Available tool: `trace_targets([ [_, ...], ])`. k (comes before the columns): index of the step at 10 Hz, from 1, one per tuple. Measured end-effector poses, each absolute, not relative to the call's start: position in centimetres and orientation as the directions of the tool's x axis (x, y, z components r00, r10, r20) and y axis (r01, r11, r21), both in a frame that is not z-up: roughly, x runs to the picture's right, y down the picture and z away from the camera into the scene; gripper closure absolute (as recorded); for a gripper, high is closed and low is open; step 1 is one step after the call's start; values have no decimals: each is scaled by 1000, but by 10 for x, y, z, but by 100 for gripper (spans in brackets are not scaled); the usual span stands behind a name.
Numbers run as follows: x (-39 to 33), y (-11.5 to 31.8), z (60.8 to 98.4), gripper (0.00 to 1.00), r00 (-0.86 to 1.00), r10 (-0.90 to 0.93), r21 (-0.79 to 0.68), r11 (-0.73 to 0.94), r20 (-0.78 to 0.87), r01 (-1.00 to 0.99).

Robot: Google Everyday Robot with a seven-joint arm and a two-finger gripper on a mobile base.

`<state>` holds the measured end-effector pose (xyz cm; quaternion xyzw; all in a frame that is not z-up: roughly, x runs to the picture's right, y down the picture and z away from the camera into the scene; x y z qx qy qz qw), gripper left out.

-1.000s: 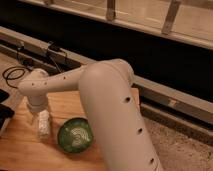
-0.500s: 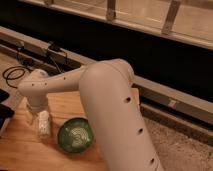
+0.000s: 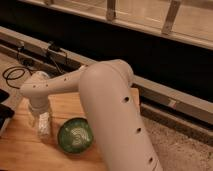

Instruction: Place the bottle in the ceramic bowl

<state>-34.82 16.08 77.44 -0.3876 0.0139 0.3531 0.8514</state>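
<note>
The white bottle stands upright on the wooden table, just left of the green ceramic bowl. The bowl is glossy, with pale swirl marks in its centre, and has nothing in it. My gripper hangs straight down from the white wrist, right over and around the top of the bottle, which hides the cap. The thick white arm reaches in from the lower right and bends left above the bowl.
The wooden table top carries bottle and bowl. A dark object lies at the table's left edge. Black cables lie on the floor behind. A long metal rail and dark glass wall run along the back.
The wrist has shifted very slightly. The bottle and the bowl stay in about the same places.
</note>
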Motion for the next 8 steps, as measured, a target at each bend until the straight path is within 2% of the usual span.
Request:
trace_targets([
  [8,-378,206,804,35,786,498,-683,429,-367,-591],
])
